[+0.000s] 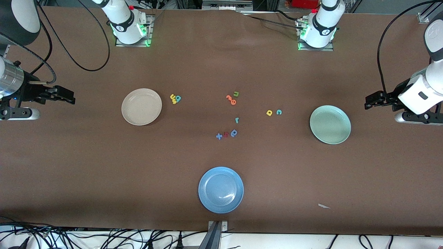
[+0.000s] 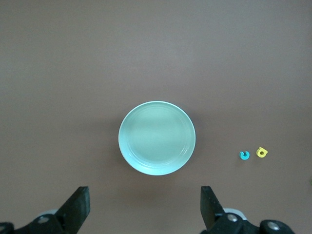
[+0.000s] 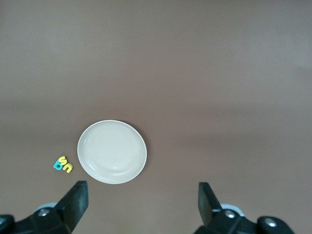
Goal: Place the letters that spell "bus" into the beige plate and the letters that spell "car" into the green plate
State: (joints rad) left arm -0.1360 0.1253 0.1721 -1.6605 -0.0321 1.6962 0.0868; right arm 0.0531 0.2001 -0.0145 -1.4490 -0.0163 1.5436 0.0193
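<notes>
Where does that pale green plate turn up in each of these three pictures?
Front view: the green plate lies on the brown table toward the left arm's end, empty.
Left wrist view: the same plate sits mid-picture, above the open left end effector.
Right wrist view: not in it; that one shows the beige plate.
Shared landmark: the teal "c" beside the yellow "a".

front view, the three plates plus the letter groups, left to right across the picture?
beige plate → yellow and teal "bus" cluster → blue plate → yellow "a" → teal "c" → green plate
</notes>
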